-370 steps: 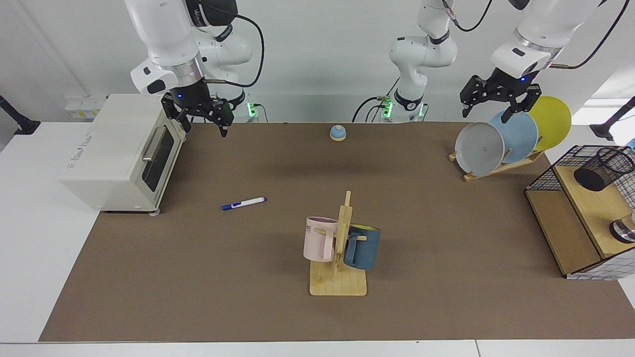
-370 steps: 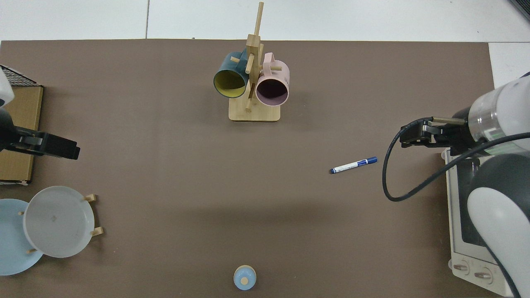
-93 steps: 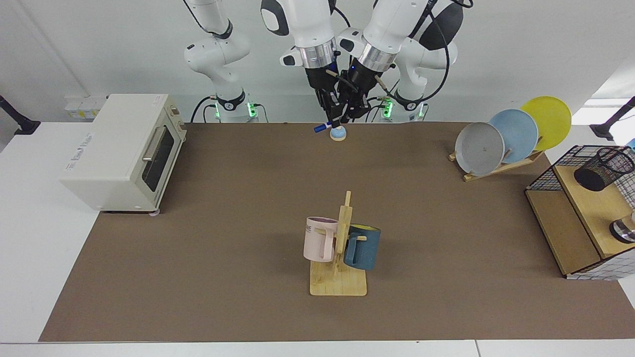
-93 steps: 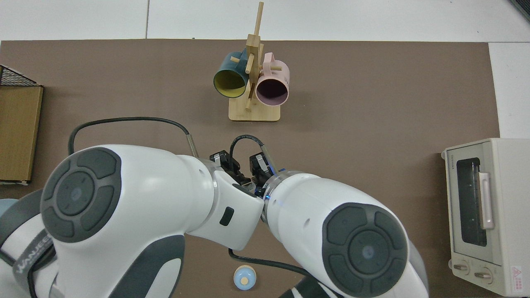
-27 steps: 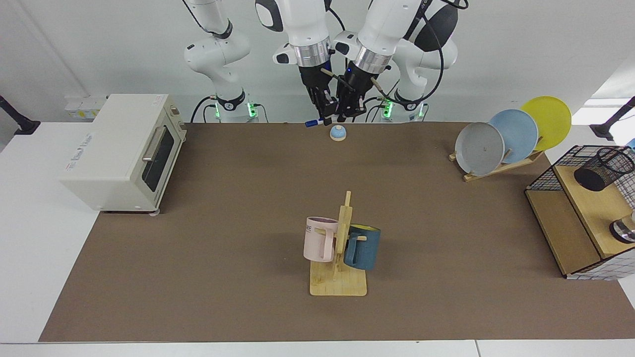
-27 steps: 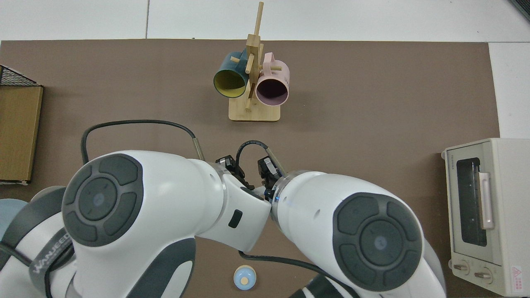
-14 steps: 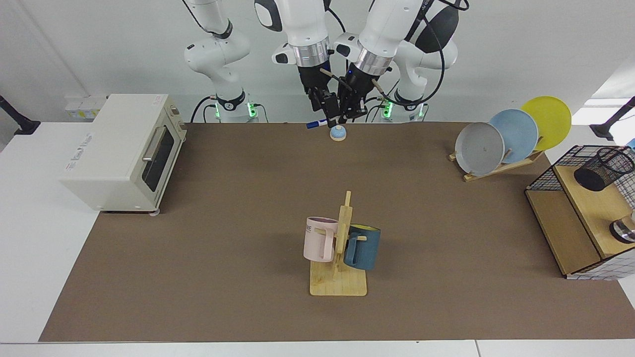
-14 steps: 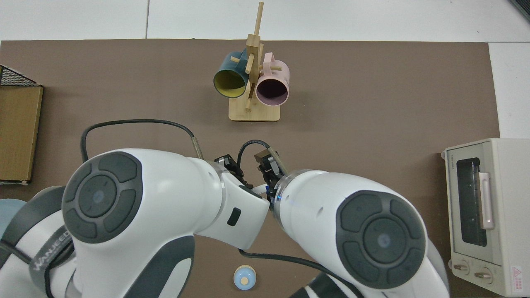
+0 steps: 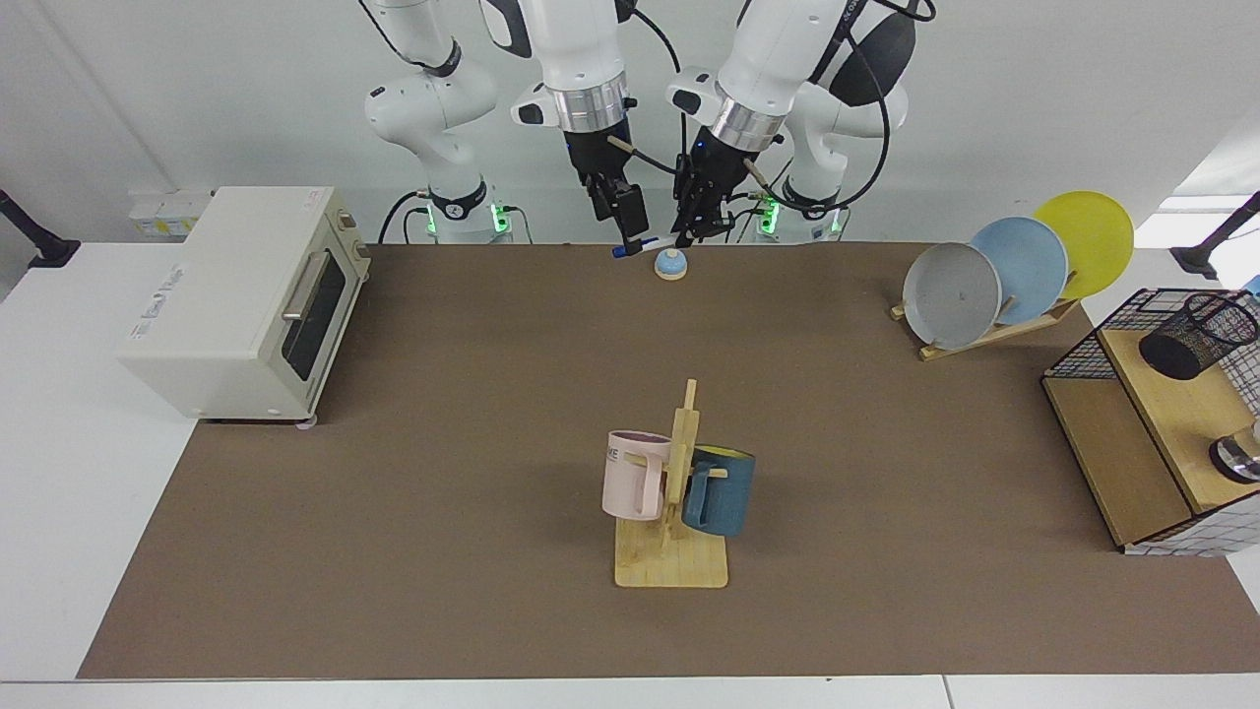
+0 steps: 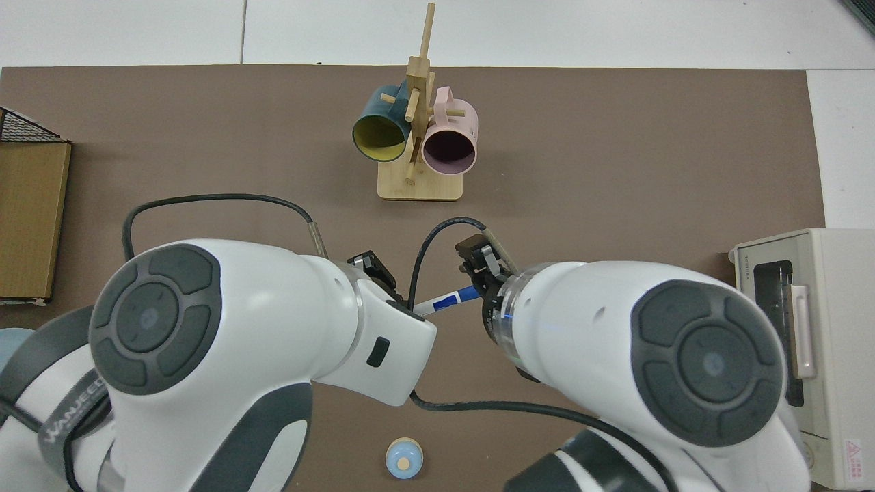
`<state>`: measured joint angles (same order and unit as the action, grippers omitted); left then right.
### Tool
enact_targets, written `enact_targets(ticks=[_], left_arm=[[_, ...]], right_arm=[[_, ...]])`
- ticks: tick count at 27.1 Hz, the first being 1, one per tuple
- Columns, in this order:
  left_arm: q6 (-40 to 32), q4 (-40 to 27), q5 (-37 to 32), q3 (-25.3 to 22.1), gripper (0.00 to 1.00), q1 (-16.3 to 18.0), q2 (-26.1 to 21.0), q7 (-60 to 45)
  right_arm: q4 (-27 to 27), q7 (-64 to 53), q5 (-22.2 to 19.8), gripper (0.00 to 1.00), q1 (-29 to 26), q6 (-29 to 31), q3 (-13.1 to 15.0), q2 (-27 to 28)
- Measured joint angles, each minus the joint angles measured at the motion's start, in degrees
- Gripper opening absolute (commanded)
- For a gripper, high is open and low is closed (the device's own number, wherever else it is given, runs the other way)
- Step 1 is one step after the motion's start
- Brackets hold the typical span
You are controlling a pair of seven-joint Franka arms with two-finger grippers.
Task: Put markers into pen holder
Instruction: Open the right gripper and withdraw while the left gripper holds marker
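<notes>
Marker, slim white-barrelled with blue cap (image 9: 645, 245), hanging high over the table, I'm gripping it in left gripper (image 9: 692, 234). Right gripper (image 9: 630, 219) beside it, fingers apart, empty. Black wire-mesh pen holder (image 9: 1198, 335) well apart; carrying and dropping still left.

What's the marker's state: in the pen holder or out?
Out. The marker is held aloft between left gripper and right gripper, far from the pen holder.
</notes>
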<state>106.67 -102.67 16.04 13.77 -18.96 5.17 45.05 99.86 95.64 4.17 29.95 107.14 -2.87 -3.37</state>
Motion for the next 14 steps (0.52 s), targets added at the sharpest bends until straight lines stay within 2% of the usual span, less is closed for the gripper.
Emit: enact_targets(ticks=[8, 14], left_arm=[[0.0, 0.0, 0.0, -0.3, 0.0, 0.0, 0.2, 0.0], [0.0, 0.2, 0.0, -0.4, 0.0, 0.3, 0.3, 0.0]], right_arm=[[-0.1, -16.9, 0.0, 1.0, -5.8, -4.8, 0.3, -2.2], [-0.1, -30.5, -0.5, 1.0, -9.2, -6.1, 0.4, -3.0]])
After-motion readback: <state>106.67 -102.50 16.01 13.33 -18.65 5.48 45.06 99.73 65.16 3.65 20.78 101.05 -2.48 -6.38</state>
